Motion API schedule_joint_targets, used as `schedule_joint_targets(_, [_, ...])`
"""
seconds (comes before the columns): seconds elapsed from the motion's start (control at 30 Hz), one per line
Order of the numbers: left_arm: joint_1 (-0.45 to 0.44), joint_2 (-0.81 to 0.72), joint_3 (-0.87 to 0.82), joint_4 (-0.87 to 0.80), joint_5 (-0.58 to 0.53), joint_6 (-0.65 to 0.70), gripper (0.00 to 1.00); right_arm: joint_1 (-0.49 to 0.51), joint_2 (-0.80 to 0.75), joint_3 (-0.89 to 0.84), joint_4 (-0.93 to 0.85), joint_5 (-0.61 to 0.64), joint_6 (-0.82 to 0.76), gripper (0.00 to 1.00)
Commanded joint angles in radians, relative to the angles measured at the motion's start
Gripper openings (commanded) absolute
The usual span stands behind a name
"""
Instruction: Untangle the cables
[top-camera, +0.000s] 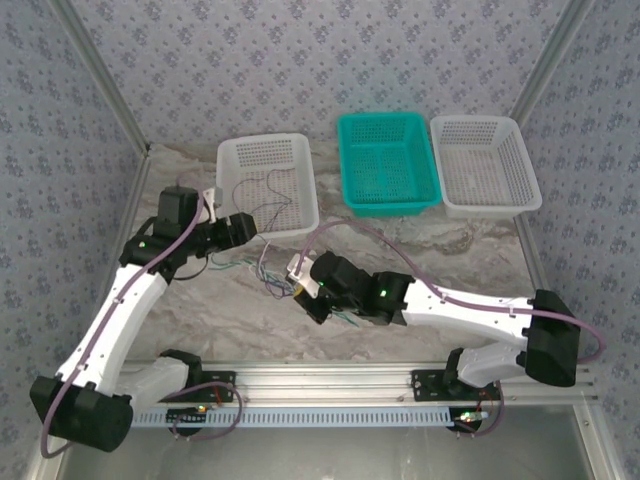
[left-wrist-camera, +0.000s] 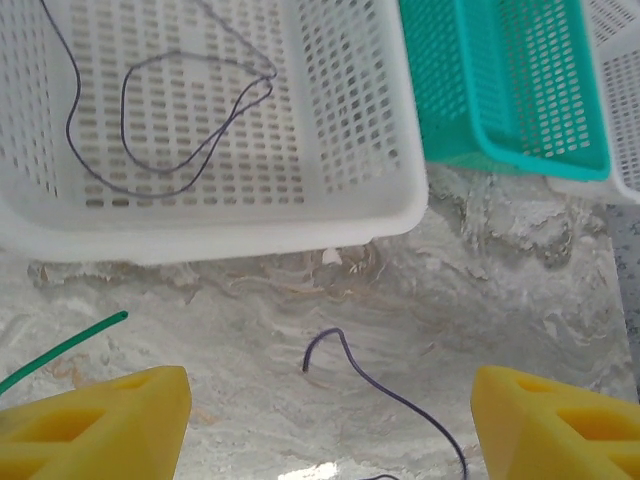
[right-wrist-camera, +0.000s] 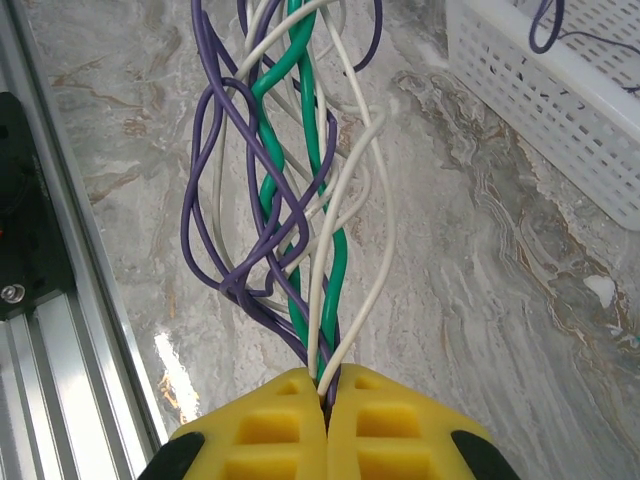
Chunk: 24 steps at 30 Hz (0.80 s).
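1. Marble-patterned table top (top-camera: 430, 255): pale grey and veined. Three perforated baskets stand along its far side, and the cables lie nearer the arms.
2. Cable bundle (right-wrist-camera: 290, 200): purple, green and whitish strands twisted round one another. In the top view it lies on the table between the two grippers, in front of the left white basket.
3. Right gripper (right-wrist-camera: 327, 400): yellow fingers pressed together and clamped on the cable bundle. The strands come out from between the fingertips and stretch away over the table.
4. Left gripper (left-wrist-camera: 330, 430): yellow fingers set wide apart with nothing gripped. It is high over the table, just in front of the left white basket's near wall.
5. Loose purple strand (left-wrist-camera: 385, 390): lies on the table in the span between the left fingers, its free end hooked over and touching neither finger.
6. Green strand end (left-wrist-camera: 70, 345): lies on the table near the left-hand finger.
7. Left white basket (left-wrist-camera: 250, 225): has a thin purple cable (left-wrist-camera: 150, 150) looped on its floor.
8. Teal basket (top-camera: 345, 160): stands between the two white baskets.
9. Right white basket (top-camera: 530, 185): stands just beside the teal basket.
10. Aluminium rail (right-wrist-camera: 60, 330): runs along the table's near edge, beside the right gripper.
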Motion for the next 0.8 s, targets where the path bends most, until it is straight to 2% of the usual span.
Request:
schedule_joint_targets(0.0, [0.008, 0.005, -0.024, 0.086, 0.057, -0.035, 0.74, 0.011, -0.037, 0.019, 0.014, -0.007, -0.020, 0.00])
schedule_joint_targets(0.1, [0.009, 0.036, -0.061, 0.151, 0.102, -0.071, 0.69, 0.020, -0.042, 0.023, 0.025, -0.019, -0.019, 0.00])
schedule_joint_targets(0.37, [0.013, 0.044, -0.093, 0.198, 0.081, -0.112, 0.30, 0.025, -0.045, 0.024, 0.041, -0.022, -0.016, 0.00])
schedule_joint_targets(0.6, [0.026, 0.026, -0.104, 0.206, 0.060, -0.127, 0.09, 0.029, -0.051, 0.016, 0.055, -0.023, -0.012, 0.00])
schedule_joint_targets(0.63, [0.030, 0.023, -0.103, 0.207, 0.060, -0.127, 0.02, 0.029, -0.051, 0.012, 0.057, -0.021, -0.012, 0.00])
schedule_joint_targets(0.77, [0.039, -0.015, -0.080, 0.240, 0.083, -0.128, 0.00, 0.029, -0.027, -0.032, 0.061, 0.024, -0.019, 0.00])
